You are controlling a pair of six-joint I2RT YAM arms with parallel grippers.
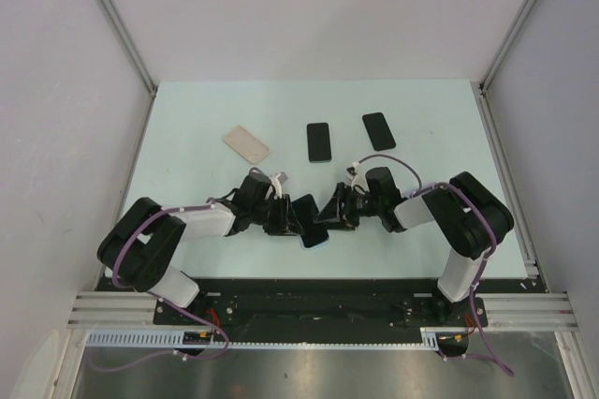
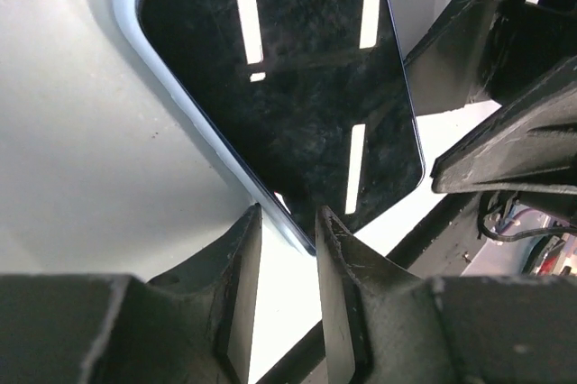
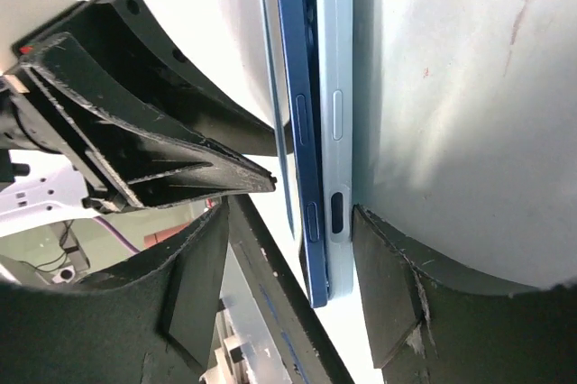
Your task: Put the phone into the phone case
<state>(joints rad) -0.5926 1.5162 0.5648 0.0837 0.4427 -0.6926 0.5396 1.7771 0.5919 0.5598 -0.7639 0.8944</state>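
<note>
Phone [image 3: 293, 132] looks proud of case [image 3: 338, 86], mid near edge of table [image 1: 187, 118]. R claw [image 3: 288, 214] spread astride both. L claw [image 2: 287, 244] narrow at corner, grip unclear. You squeeze slow & square.

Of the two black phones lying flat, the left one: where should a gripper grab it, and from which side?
Grip the left black phone across its two long edges, near mid-length, coming straight down from above. It lies flat on the table, so only its edges are reachable, and its width is the shorter span, likely the easier fit.
</note>
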